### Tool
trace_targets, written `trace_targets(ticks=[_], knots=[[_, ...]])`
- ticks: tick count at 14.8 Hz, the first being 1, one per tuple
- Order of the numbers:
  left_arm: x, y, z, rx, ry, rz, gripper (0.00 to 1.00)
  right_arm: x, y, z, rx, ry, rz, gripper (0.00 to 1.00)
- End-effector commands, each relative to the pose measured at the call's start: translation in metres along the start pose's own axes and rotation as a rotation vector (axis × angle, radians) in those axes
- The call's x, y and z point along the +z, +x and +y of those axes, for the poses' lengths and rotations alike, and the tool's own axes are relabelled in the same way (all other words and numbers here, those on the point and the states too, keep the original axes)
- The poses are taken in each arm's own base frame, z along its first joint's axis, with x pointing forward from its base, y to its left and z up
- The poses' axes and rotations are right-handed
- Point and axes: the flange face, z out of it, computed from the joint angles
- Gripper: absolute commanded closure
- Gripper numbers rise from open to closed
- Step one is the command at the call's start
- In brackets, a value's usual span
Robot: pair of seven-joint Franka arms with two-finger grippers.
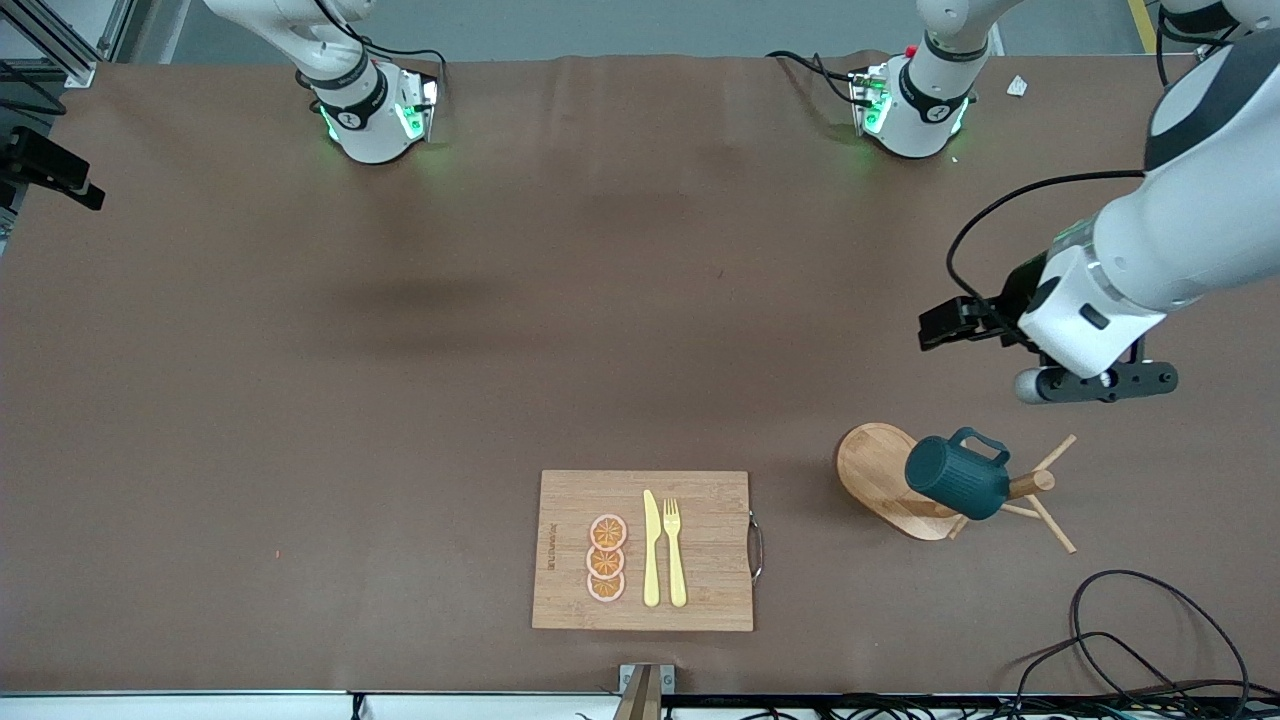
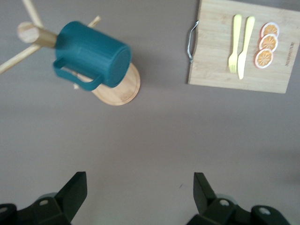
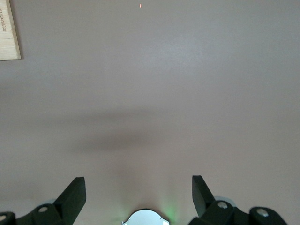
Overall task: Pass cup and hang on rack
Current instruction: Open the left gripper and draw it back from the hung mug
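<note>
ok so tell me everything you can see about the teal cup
The cup is a small dark teal mug with ribbed walls and a loop handle, matte like glazed ceramic or plastic. It hangs tilted on the wooden rack, mouth slid over a peg, body above the oval base. It sits toward the left arm's end of the table, beside the cutting board. Neither gripper touches it; its inside is not visible.

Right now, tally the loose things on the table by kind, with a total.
Cup: 1, hanging on the rack
Rack: 1
Cutting board: 1
Knife: 1
Fork: 1
Orange slices: 3
Total: 8
</note>
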Motion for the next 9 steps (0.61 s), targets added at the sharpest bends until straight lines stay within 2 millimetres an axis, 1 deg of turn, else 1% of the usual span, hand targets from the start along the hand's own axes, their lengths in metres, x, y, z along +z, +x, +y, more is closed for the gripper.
trace_targets(ticks=[1, 2, 3, 4, 8, 9], knots=[[-0.014, -0.004, 0.016, -0.048, 0.023, 0.048, 0.00, 0.001, -0.001, -0.001, 0.002, 0.001, -0.002, 0.00], [-0.020, -0.006, 0.015, -0.066, 0.025, 0.064, 0.00, 0.000, -0.001, -0.001, 0.002, 0.001, 0.000, 0.00], [-0.021, -0.010, 0.022, -0.056, 0.023, 0.073, 0.00, 0.001, -0.001, -0.001, 0.002, 0.001, -0.002, 0.00], [-0.020, -0.009, 0.023, -0.053, 0.021, 0.074, 0.00, 0.001, -0.001, -0.001, 0.000, 0.001, -0.002, 0.00], [-0.022, -0.005, 0.013, -0.039, 0.021, 0.079, 0.00, 0.001, -0.001, -0.001, 0.000, 0.001, -0.002, 0.00], [-0.029, -0.010, 0.016, -0.026, 0.034, 0.096, 0.00, 0.000, -0.001, -0.001, 0.000, 0.001, -0.001, 0.00]])
